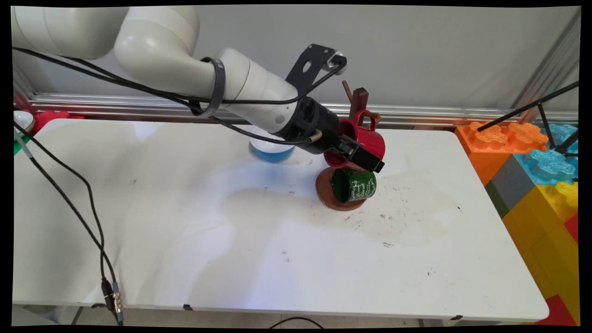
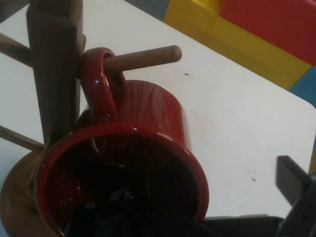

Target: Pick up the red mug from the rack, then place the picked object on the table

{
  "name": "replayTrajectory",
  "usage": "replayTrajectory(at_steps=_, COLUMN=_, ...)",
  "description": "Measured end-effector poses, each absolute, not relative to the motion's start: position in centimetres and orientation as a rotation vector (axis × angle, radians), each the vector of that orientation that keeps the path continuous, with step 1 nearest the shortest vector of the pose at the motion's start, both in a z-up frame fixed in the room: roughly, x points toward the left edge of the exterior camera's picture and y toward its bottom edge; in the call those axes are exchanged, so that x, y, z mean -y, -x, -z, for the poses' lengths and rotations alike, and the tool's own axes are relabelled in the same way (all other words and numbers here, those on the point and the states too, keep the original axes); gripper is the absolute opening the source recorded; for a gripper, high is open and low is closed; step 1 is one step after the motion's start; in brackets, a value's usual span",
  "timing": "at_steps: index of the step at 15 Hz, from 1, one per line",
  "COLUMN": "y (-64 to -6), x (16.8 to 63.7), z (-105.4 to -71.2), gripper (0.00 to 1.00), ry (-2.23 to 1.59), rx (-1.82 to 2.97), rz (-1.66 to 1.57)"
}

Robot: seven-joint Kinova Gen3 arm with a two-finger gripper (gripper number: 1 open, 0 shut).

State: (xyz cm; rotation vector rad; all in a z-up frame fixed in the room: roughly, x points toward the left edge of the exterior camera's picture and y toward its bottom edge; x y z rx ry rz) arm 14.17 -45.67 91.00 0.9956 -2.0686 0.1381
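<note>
At the table's far middle, the gripper (image 1: 356, 152) is open around the red mug's (image 1: 365, 138) rim, its handle (image 2: 98, 84) looped over the wooden rack's (image 2: 52, 64) peg (image 2: 143, 58), above a green mug (image 1: 355, 185).

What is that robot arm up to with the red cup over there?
The white arm's black gripper is open around the rim of a red mug, one finger inside and one outside. The mug's handle is looped over a peg of a wooden mug tree. A green mug hangs on its side lower down, over the tree's round base. A blue and white bowl sits on the white table behind the arm.
</note>
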Motion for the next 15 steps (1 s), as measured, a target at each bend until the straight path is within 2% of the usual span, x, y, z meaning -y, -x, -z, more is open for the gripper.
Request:
replayTrajectory(at_steps=1, y=-14.15, x=45.67, z=-90.89, gripper=1.0, ry=-0.994, rx=2.066, rz=-0.139)
replayTrajectory(at_steps=2, y=-14.16, x=45.67, z=-90.79, gripper=0.0, ry=-0.992, rx=2.064, rz=-0.143)
replayTrajectory(at_steps=15, y=-14.37, x=45.97, z=-90.31, gripper=0.0, ry=-0.977, rx=2.024, rz=-0.205)
